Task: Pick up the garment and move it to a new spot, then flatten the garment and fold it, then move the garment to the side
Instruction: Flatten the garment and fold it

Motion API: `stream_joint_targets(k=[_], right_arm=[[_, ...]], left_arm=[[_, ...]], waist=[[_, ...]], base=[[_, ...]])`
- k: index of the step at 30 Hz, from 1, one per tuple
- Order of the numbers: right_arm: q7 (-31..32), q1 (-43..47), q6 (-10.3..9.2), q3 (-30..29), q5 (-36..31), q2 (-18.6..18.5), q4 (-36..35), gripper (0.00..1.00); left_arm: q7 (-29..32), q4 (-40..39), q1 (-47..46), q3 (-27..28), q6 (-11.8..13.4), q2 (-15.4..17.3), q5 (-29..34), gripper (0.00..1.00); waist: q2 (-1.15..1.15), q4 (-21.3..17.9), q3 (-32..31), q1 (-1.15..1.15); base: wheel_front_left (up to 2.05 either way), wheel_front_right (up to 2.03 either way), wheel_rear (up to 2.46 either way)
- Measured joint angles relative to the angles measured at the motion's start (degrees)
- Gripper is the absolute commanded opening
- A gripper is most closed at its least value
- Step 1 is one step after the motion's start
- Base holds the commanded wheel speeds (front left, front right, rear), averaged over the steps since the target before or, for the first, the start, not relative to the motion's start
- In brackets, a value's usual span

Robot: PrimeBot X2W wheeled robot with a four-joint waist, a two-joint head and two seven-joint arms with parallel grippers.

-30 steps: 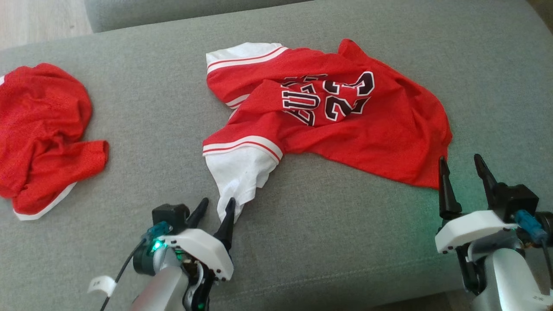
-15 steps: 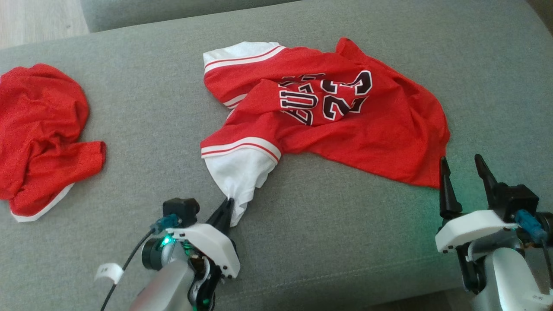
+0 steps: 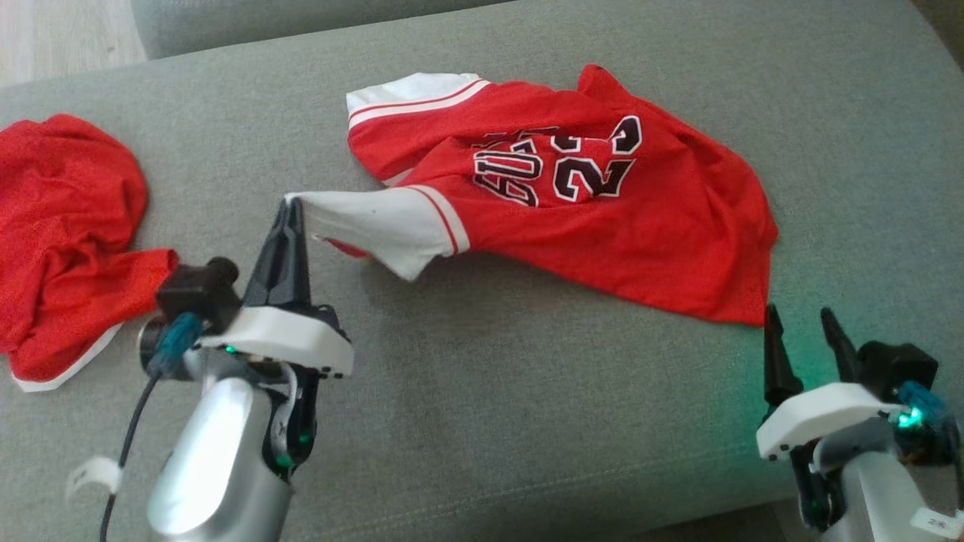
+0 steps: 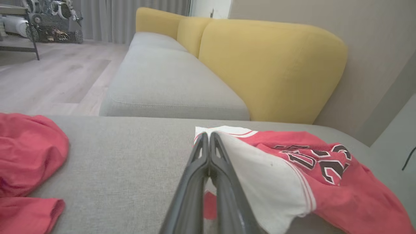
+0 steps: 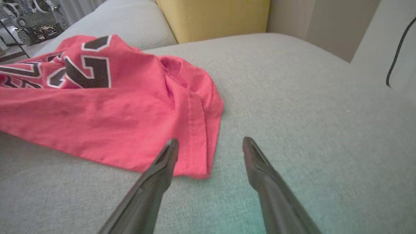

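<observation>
The left end effector [image 3: 292,205], its fingers pressed together, is pinching the tip of the white sleeve [image 3: 376,222] of the red jersey [image 3: 602,226], left of centre in the head view. The sleeve is looking slightly raised off the grey sofa cushion [image 3: 527,421]. The rest of the jersey is lying crumpled across the middle and right of the frame, lettering up. The right end effector [image 3: 796,312] is standing spread at the lower right, just beside the jersey's near hem corner and gripping nothing. The hold is taking in only a thin tip of cloth, so a hard pull is likely to slip it free. Hauling by one sleeve risks dragging and bunching the body across the woven cover instead of lifting it. A second red garment [image 3: 68,218] is lying heaped at the left edge, and a careless carry that way could drop the jersey onto it. The pointed right fingers, closing low, could be nipping the cushion cover along with the hem. The cushion is looking soft and yielding. In the left wrist view, yellow backrests [image 4: 269,65] are rising at the upper right, with a pale wood floor [image 4: 48,74] and grey curtains [image 4: 130,16] at the upper left.
</observation>
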Motion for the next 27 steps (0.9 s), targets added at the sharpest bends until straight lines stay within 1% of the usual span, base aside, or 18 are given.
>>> stream_joint_targets(k=[2,7,13,18,21,22,23,24,27], right_arm=[[0.27,-0.23,0.00,-0.02,1.76,0.01,2.02,1.00],[0.29,-3.70,0.00,0.19,7.00,0.02,7.64,1.00],[0.27,-7.64,0.00,1.23,11.25,0.00,14.47,1.00],[0.33,-8.77,0.00,2.89,12.85,-0.09,18.28,1.00],[-0.02,-10.08,0.00,3.57,13.55,-0.26,19.83,1.00],[-0.09,-10.55,0.00,4.02,13.99,-0.34,20.31,0.82],[-0.27,-10.92,0.00,4.43,14.23,-0.40,20.64,0.29],[-0.62,-11.15,0.00,4.75,14.35,-0.40,20.89,0.00],[-1.09,-11.28,0.00,5.97,14.30,-0.34,21.28,0.00]], left_arm=[[0.00,-2.12,1.25,1.51,-0.14,-0.32,1.44,0.00],[0.00,-4.99,3.31,3.87,-1.63,-1.42,4.08,0.00],[0.00,-5.08,3.54,4.23,-3.59,-2.46,5.65,0.00],[0.00,-4.74,3.57,4.91,-4.57,-2.79,6.65,0.00],[0.00,-4.43,3.56,5.41,-4.65,-2.96,6.93,0.00],[0.00,-4.21,3.56,5.47,-4.67,-2.99,6.94,0.00],[0.00,-4.00,3.57,5.54,-5.04,-3.02,6.94,0.00],[0.00,-3.87,3.57,5.61,-5.15,-3.02,7.02,0.00],[0.00,-3.68,3.57,6.02,-5.15,-3.12,7.43,0.00]], waist=[[0.00,0.08,0.19,0.00],[0.00,0.76,0.82,0.00],[0.00,1.93,1.77,0.00],[0.00,2.60,2.33,0.00],[0.00,2.77,2.44,0.00],[0.00,2.80,2.42,0.00],[0.00,2.83,2.37,0.00],[0.00,2.84,2.30,0.00],[0.00,2.92,1.87,0.00]], base=[[0.00,0.00,0.00],[0.00,0.00,0.00],[0.00,0.00,0.00],[0.00,0.00,0.00],[0.00,0.00,0.00],[0.00,0.00,0.00],[0.00,0.00,0.00],[0.00,0.00,0.00],[0.00,0.00,0.00]])
